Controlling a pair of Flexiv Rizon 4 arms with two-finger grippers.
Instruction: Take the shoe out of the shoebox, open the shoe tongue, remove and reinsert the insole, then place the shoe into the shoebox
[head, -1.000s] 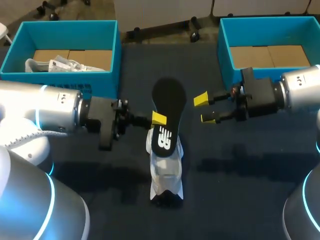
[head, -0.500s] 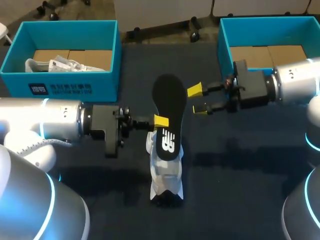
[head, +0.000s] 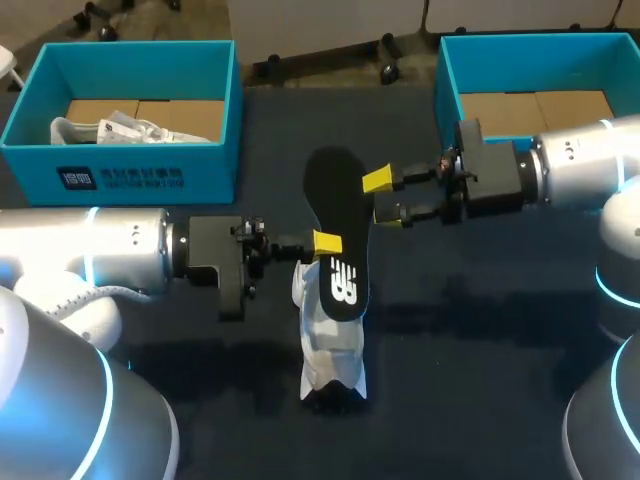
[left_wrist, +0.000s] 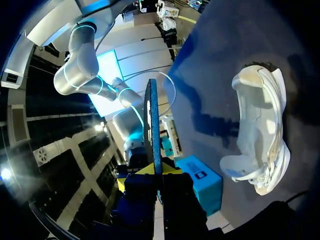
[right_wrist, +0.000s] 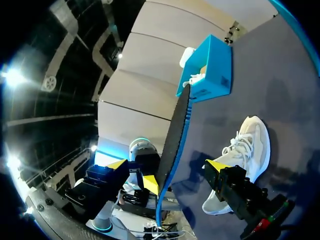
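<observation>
- Table (head: 500, 350): dark top, with two blue boxes along its far edge.
- Insole (head: 335, 200): black, one item, held up over the middle of the table and running from far to near. In the head view its printed near end overlaps the shoe's opening (whether they touch cannot be told).
- Left gripper (head: 322, 243): enters from the table's left edge, its fingers clamped on the insole's left rim about halfway along. In the left wrist view the insole (left_wrist: 152, 120) stands edge-on, rising straight out from the left gripper (left_wrist: 156, 172).
- Right gripper (head: 382, 198): enters from the right edge with its fingers spread wide, holding nothing, at the right rim of the insole's far half. In the right wrist view the insole (right_wrist: 175, 130) runs edge-on between the yellow tips of the right gripper (right_wrist: 166, 165), clear of both.
- Shoe (head: 330, 350): white, lying on the table's middle toward the near edge, under the insole's near end and well below the left gripper. It also shows in both wrist views (left_wrist: 260, 135) (right_wrist: 240, 155).
- Left shoebox (head: 130, 160): at the far left corner, holding a second white shoe (head: 75, 130) and crumpled paper (head: 140, 128).
- Right shoebox (head: 450, 100): at the far right corner, its cardboard floor showing.
</observation>
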